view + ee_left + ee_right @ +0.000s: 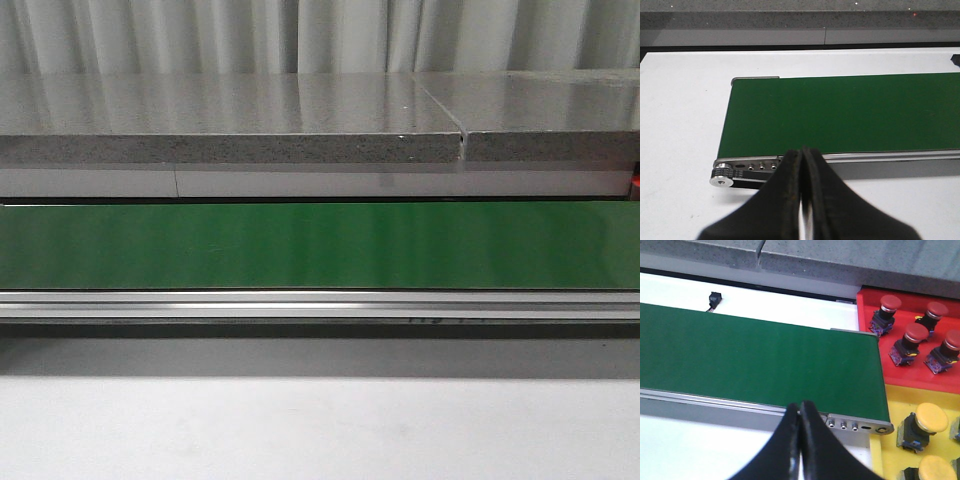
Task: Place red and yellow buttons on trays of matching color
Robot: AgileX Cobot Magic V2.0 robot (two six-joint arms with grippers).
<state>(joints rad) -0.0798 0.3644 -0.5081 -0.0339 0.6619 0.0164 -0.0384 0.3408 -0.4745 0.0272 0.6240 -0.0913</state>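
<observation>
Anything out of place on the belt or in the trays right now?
Nothing stands out. The green belt is bare, red buttons sit in the red tray, and yellow buttons sit in the yellow tray.

no text, label or number can be read anywhere.

Green belt (320,245) spans view; grey slab (230,120) behind.

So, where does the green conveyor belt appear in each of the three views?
Front view: green conveyor belt crosses the whole width at mid-height.
Left wrist view: its end lies just beyond the shut left gripper.
Right wrist view: its other end lies beside the red tray.
Shared landmark: the belt's silver side rail.
</observation>
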